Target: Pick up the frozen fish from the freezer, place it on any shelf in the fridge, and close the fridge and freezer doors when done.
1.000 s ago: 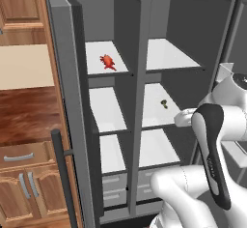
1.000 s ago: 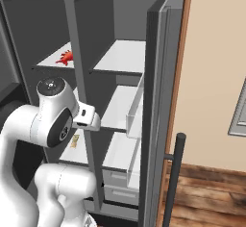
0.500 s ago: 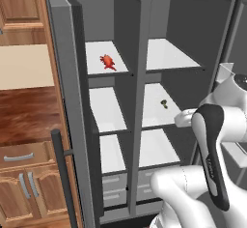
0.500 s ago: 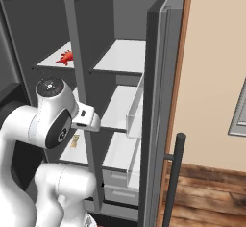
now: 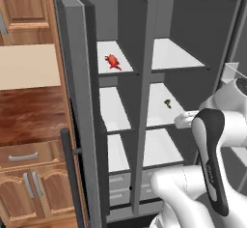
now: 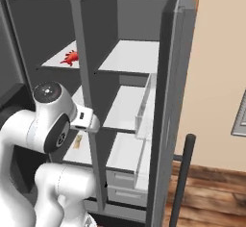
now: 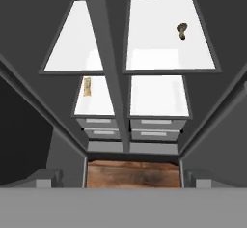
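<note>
The frozen fish (image 5: 113,62) lies on the top narrow shelf of the freezer (image 5: 118,101), toward the middle of that white panel, apart from the side walls; it shows as well in the right base view (image 6: 70,57). Its long axis seems to run roughly front to back with a slight slant, though it is too small to be sure. The claw (image 7: 123,174) sits in front of the open unit at about the height of the middle shelves and looks down and in along the divider between the two compartments, so the fish lies above it and off to the freezer side, well apart. The jaws stand wide open and hold nothing. The coming move, as I judge it, calls for the hand to rise and swing toward the freezer's top shelf before any grasp. In the fridge (image 5: 178,92) a small dark item (image 5: 167,103) rests on the wide middle shelf (image 5: 161,111), and a tan item (image 7: 87,86) lies on a lower freezer shelf. Both doors (image 5: 77,125) stand open. Against the earlier frames the unit, fish and doors sit a little further right in both base views; the arm's pose looks the same.
</note>
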